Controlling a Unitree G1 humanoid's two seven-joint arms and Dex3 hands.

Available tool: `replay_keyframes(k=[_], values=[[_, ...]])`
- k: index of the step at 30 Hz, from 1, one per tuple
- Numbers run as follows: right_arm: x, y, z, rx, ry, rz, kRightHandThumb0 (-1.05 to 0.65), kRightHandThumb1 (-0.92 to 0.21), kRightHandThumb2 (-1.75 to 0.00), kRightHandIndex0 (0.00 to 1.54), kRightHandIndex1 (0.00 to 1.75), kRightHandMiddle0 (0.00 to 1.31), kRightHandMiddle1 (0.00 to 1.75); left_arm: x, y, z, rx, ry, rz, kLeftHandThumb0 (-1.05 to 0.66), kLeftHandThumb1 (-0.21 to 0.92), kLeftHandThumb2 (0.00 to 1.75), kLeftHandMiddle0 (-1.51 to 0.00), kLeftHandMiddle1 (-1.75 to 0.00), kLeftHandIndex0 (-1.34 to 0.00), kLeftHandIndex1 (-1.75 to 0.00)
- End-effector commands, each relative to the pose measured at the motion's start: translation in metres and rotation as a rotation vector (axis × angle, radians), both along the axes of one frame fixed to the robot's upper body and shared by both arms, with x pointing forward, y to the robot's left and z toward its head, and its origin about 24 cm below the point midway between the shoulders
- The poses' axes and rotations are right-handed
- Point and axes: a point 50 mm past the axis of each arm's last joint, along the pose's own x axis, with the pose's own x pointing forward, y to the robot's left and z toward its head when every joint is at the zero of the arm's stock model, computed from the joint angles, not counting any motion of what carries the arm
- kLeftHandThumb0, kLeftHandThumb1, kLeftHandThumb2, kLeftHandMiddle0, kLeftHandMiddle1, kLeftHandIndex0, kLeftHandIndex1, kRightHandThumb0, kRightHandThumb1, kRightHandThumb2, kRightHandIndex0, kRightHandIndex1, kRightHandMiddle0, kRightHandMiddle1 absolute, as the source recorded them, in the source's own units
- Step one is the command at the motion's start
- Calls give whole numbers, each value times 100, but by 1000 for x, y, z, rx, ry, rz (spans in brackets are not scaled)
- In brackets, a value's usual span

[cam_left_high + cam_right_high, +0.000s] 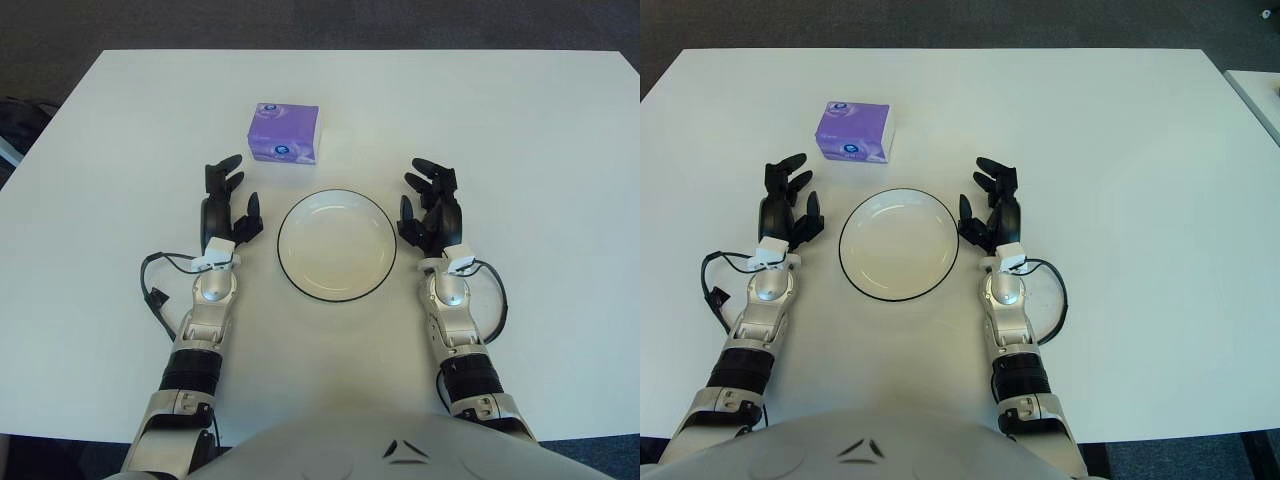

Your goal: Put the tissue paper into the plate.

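Nothing's grabbed yet: both robot hands, left robot hand and right robot hand, sit fingers-spread and empty beside the plate, so next up the left one probably reaches for the purple tissue pack just beyond.

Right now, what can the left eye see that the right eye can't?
Only the left eye view shows a dark object on the floor past the table's left edge. Only the right eye view shows the corner of a second white surface past the table's right edge. Both show the white table, the purple tissue pack lying on it beyond the plate, the empty white plate with its dark rim, the left hand left of the plate and the right hand right of it, both open and holding nothing.
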Motion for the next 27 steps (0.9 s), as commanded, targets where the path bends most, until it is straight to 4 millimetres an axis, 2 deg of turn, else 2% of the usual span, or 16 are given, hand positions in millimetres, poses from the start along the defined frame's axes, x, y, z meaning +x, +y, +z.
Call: replay_keyframes(k=[1,27], values=[[-10,-1,-24,10,107,-13,-46,-74,-75,32,82,1,107,-24,2,-44,-2,187,23,-65,92,77,-27,-66,0,-101],[-9,3,-25,25,111,-3,-46,-74,-74,33,84,2,108,-21,6,-42,10,167,19,-67,92,75,-28,-66,0,-100]])
